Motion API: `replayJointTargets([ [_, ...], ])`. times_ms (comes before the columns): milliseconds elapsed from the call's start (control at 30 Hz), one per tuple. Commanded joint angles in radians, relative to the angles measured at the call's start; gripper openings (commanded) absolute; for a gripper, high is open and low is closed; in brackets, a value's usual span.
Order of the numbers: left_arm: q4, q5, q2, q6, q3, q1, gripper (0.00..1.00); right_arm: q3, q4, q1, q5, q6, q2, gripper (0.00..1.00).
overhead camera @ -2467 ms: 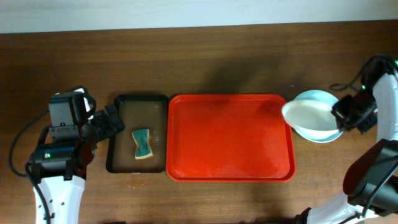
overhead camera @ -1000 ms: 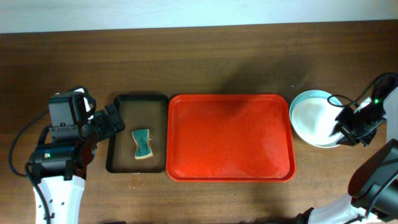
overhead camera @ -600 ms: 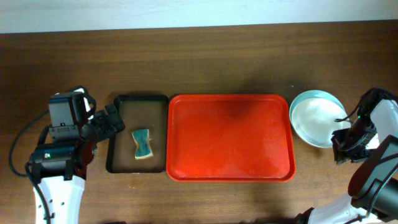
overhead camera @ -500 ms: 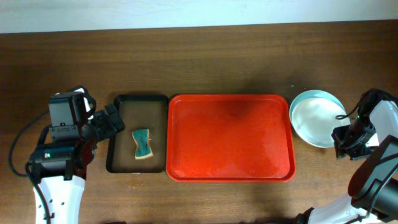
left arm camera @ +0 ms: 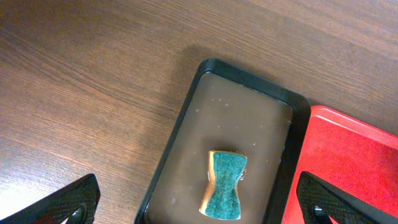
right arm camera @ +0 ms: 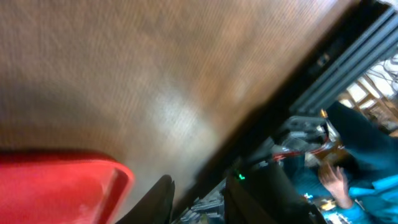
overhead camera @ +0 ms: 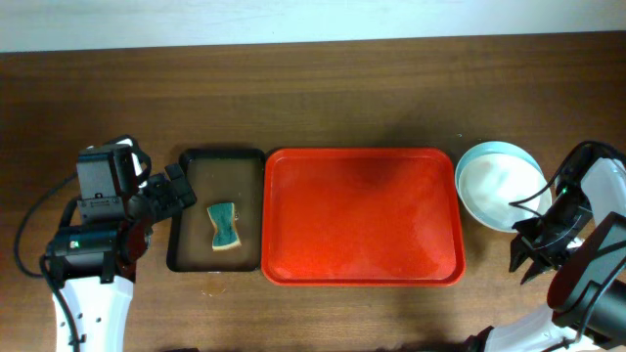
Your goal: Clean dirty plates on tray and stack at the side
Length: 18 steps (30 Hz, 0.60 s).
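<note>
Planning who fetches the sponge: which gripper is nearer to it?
Left. The left gripper sits next to the black tray holding the sponge; the right gripper is beyond the red tray, by the plates.

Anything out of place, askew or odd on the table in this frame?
Minor only: the plates stacked right of the red tray are not centred; the white top one sits away from the tray, baring a pale blue rim opposite. The sponge lies in the black-rimmed tray. Nothing spilled or damaged.
</note>
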Motion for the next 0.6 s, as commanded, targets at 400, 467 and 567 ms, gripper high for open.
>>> replayJointTargets([
  [400, 0.002, -0.008, -0.005, -0.006, 0.012, 0.003, 0.99, -0.020, 0.408, -0.002, 0.047, 0.122, -0.007, 0.04],
  [467, 0.002, -0.008, -0.005, -0.006, 0.012, 0.003, 0.99, -0.020, 0.469, -0.002, 0.046, 0.122, -0.007, 0.04],
  [567, 0.002, -0.008, -0.005, -0.006, 0.012, 0.003, 0.99, -0.020, 0.542, -0.002, 0.045, 0.122, -0.006, 0.04],
])
